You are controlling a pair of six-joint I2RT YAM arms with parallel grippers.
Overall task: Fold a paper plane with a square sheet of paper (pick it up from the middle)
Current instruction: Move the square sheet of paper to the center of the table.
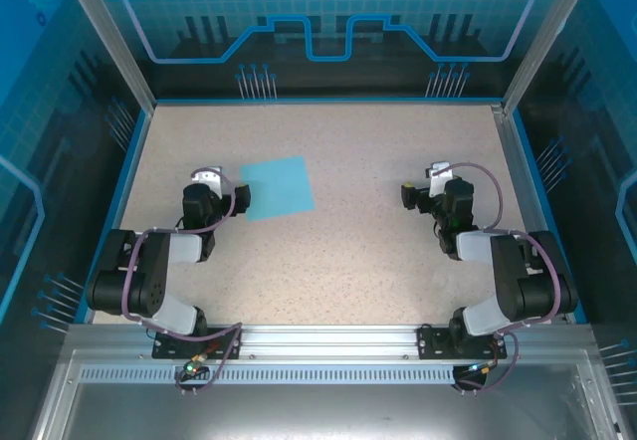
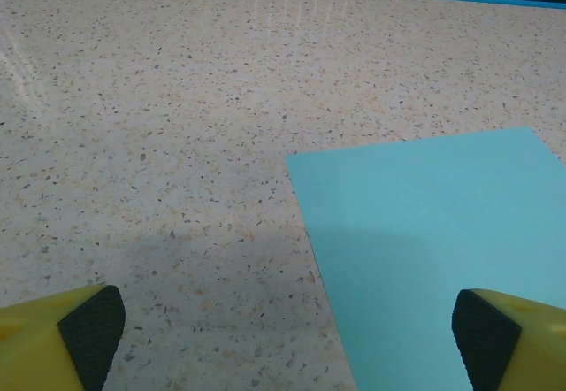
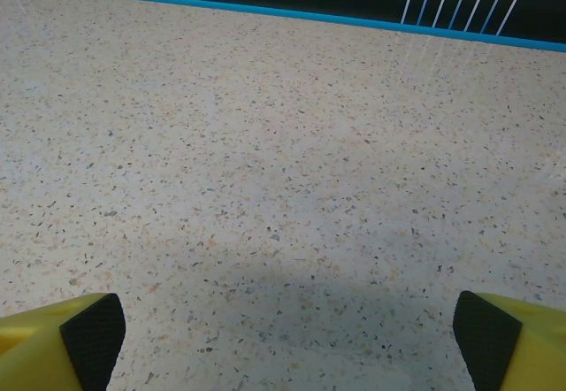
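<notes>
The left claw and the right claw both gape wide, holding nothing. The square sheet of paper lies flat on the speckled counter, at 10 o'clock from its middle. Its near part sits beneath the left claw's right pad.

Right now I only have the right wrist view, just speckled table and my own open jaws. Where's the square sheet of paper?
Observer: The square sheet of paper lies on the table left of centre, right beside the left arm's wrist.
Operator: Has it been folded at all?
Observer: No. In the left wrist view it lies flat, with no crease.
Operator: Is the left arm gripping it?
Observer: No. The left jaws stand wide open with nothing held, one finger over the sheet and the other over bare table.
</notes>
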